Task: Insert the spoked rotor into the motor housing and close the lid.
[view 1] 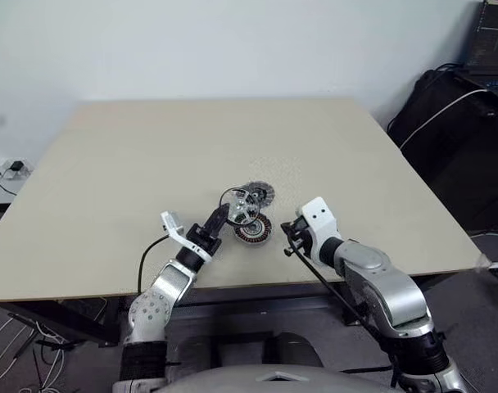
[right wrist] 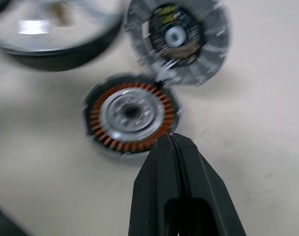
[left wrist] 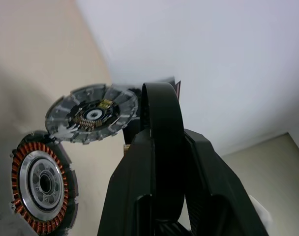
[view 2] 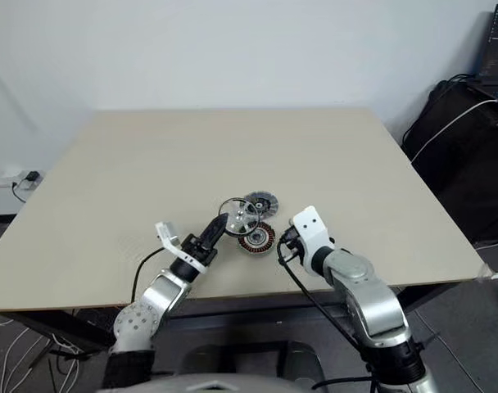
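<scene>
Under both my arms spreads the beige table (view 1: 110, 180). Just ahead of my right gripper (right wrist: 171, 140), fingers pressed together, sits the motor housing (right wrist: 131, 114), the lid (right wrist: 176, 37) touching it. My left gripper (view 1: 223, 214) pinches the spoked rotor (view 1: 242, 206), raised above them.

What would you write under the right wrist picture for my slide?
Shut right gripper hovering by the copper-wound motor housing, grey lid lying beside it.
</scene>
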`<action>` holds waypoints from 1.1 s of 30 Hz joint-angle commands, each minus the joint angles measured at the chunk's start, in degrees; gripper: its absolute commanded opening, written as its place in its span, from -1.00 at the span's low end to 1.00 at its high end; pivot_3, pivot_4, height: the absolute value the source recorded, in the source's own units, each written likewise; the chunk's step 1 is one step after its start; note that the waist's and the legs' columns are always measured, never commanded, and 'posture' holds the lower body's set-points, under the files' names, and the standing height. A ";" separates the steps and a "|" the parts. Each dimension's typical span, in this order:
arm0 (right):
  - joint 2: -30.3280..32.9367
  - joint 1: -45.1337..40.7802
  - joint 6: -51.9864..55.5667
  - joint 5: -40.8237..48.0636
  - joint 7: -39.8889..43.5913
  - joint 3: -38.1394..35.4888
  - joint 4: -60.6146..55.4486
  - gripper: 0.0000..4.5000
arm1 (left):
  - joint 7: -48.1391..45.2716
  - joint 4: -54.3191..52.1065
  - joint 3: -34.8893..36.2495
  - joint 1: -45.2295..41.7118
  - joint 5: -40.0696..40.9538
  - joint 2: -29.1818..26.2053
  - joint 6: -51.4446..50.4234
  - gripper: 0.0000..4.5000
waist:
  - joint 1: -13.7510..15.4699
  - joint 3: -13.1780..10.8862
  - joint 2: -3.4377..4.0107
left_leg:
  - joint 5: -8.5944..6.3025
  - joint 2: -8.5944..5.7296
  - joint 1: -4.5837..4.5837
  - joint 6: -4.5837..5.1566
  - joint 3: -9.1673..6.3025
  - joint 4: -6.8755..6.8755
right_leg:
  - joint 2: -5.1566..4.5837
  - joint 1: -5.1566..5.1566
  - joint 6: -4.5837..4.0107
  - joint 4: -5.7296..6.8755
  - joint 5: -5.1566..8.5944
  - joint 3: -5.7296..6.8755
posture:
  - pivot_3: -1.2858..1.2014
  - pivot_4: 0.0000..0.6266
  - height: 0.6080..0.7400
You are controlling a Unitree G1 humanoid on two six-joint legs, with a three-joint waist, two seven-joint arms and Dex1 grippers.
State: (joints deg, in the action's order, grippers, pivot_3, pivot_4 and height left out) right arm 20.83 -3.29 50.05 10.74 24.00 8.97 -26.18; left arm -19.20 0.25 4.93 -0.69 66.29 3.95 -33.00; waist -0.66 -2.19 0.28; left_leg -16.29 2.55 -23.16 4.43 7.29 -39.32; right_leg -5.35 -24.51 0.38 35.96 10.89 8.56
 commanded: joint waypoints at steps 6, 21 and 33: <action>0.35 4.41 1.37 1.53 -0.80 0.61 -3.33 -1.00 | -2.18 10.21 -2.50 -6.70 -3.37 6.76 0.06 -0.79 | -0.01 0.00 -0.01 | 0.04 0.00 -0.14 0.06 0.00 -0.02 | 0.01 -0.04 0.02 0.00 -0.01 -0.02 | 0.03 -1.00 1.00; -0.06 6.28 1.71 2.04 -2.60 0.54 -4.72 -1.00 | -5.54 20.29 -1.44 -12.75 -5.98 8.39 1.47 -0.79 | 0.01 0.01 -0.02 | 0.01 -0.02 -0.31 0.11 -0.07 -0.23 | -0.01 -0.06 0.16 0.00 -0.10 0.00 | 0.03 -1.00 1.00; -0.14 5.79 1.70 2.36 -3.54 0.55 -4.84 -1.00 | -3.16 23.01 -1.32 -12.56 -9.27 8.22 -0.34 -0.79 | 0.01 0.01 -0.02 | 0.08 -0.02 -0.34 0.27 -0.08 -0.29 | 0.00 -0.06 0.18 0.01 -0.12 0.00 | 0.03 -1.00 1.00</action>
State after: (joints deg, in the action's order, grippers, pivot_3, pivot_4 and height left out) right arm 20.77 3.45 51.92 12.65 20.79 10.42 -28.25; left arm -22.44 24.27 4.00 -14.29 57.14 4.57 -32.99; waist -0.65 -2.17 0.26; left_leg -16.21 2.53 -23.50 4.70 7.21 -39.61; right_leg -5.35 -24.57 0.57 35.98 10.77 8.55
